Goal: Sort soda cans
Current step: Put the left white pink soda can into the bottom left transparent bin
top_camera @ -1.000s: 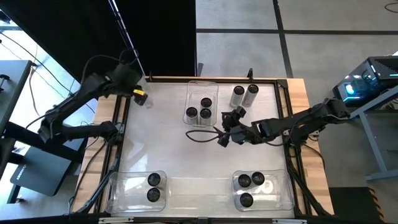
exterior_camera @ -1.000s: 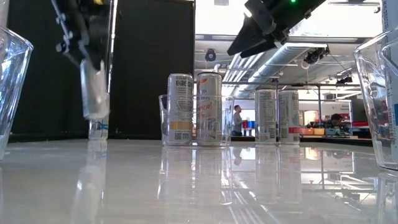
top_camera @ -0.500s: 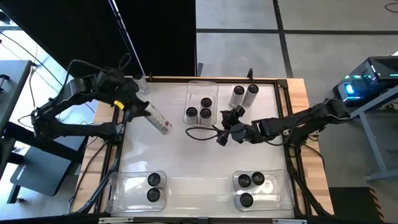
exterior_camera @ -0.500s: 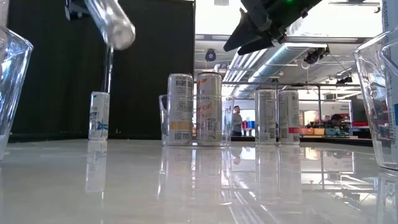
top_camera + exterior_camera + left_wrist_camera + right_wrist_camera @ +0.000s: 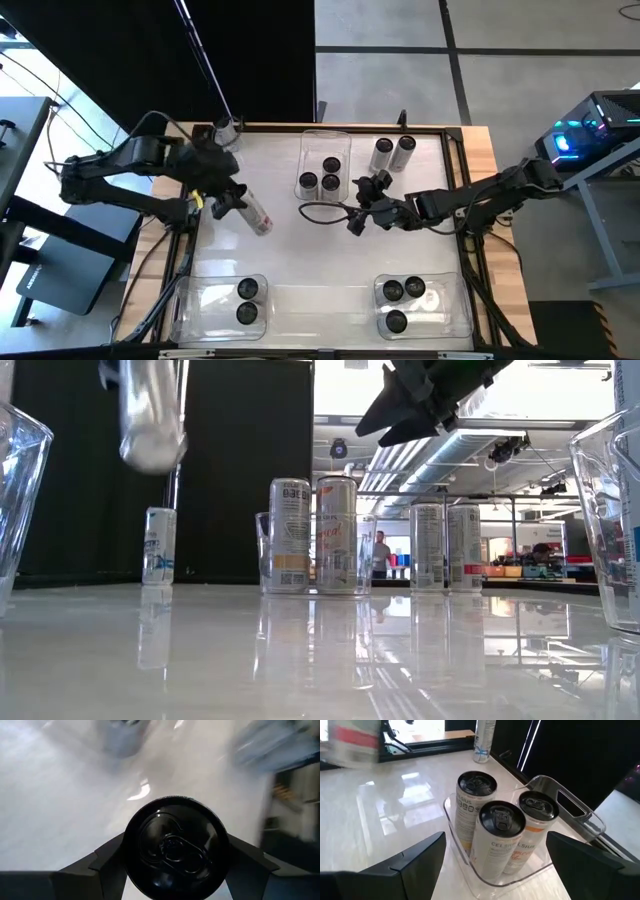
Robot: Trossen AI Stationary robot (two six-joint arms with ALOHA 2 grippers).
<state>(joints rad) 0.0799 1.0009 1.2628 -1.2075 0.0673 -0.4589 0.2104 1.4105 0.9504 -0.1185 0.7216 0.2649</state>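
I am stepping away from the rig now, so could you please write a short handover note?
Left gripper: shut on a can, carried above the table's left side.
Right gripper: open, empty, beside the far bin.
Done: three cans in the far bin, two in the near-left bin, three in the near-right bin.
Left: two standing cans far right, one can at the far-left corner.

I see open bench (image 5: pixel 320 260) through the middle, between the far bin (image 5: pixel 325 165) and the two near bins (image 5: pixel 190 310) (image 5: pixel 460 310). My right tool (image 5: pixel 362 205) and its cable (image 5: pixel 315 215) sit just beside the far bin. Two loose cans (image 5: pixel 392 153) stand far right, one can (image 5: pixel 226 130) at the far left corner. My left tool (image 5: pixel 225 203) hangs a can (image 5: pixel 255 215) over the left side.
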